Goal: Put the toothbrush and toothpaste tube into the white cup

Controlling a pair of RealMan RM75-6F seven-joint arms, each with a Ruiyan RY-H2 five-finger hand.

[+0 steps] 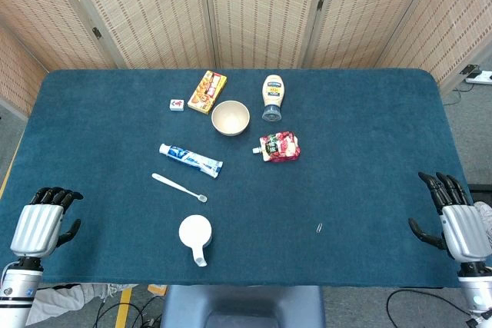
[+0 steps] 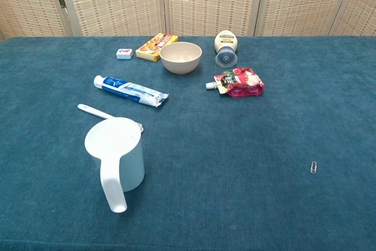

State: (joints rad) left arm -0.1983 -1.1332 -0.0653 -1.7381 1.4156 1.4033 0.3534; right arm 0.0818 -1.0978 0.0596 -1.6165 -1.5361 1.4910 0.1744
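Note:
A white cup [image 1: 195,231] [image 2: 115,153] with a long handle stands upright near the table's front edge, left of centre. Just behind it lies a white toothbrush [image 1: 178,187] [image 2: 94,110], partly hidden by the cup in the chest view. Further back rests a blue-and-white toothpaste tube [image 1: 191,160] [image 2: 130,90], lying flat. My left hand [image 1: 40,222] sits at the front left corner and my right hand [image 1: 455,217] at the front right corner, both empty with fingers apart and far from the objects. Neither hand shows in the chest view.
A beige bowl [image 1: 231,117] [image 2: 180,57], a mayonnaise bottle [image 1: 272,97] [image 2: 225,47], a red pouch [image 1: 280,147] [image 2: 238,82], a yellow snack box [image 1: 207,91] [image 2: 156,47] and a small white tile [image 1: 177,104] [image 2: 123,53] lie toward the back. A paperclip [image 1: 319,227] [image 2: 314,167] lies front right.

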